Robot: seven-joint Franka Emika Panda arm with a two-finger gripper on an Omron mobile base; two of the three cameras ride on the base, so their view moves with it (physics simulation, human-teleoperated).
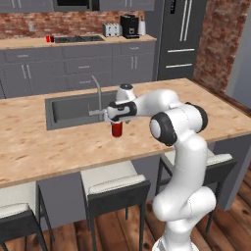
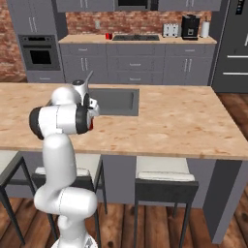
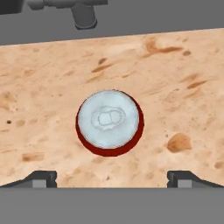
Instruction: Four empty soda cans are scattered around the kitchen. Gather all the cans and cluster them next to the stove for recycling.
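On the far desk (image 1: 29, 43), just left of the stove (image 1: 78, 38), red soda cans (image 1: 49, 38) already stand, though I cannot tell how many. Another soda can (image 3: 109, 123) stands upright on the near island desk (image 1: 59, 142), just in front of the sink (image 1: 73, 109), and remains to be carried over. The gripper (image 3: 111, 177) hangs directly above it with jaws wide and empty; no label is readable.

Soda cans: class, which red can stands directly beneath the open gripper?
The soda can on the island, upright beside the sink; the other cans sit far off by the stove.
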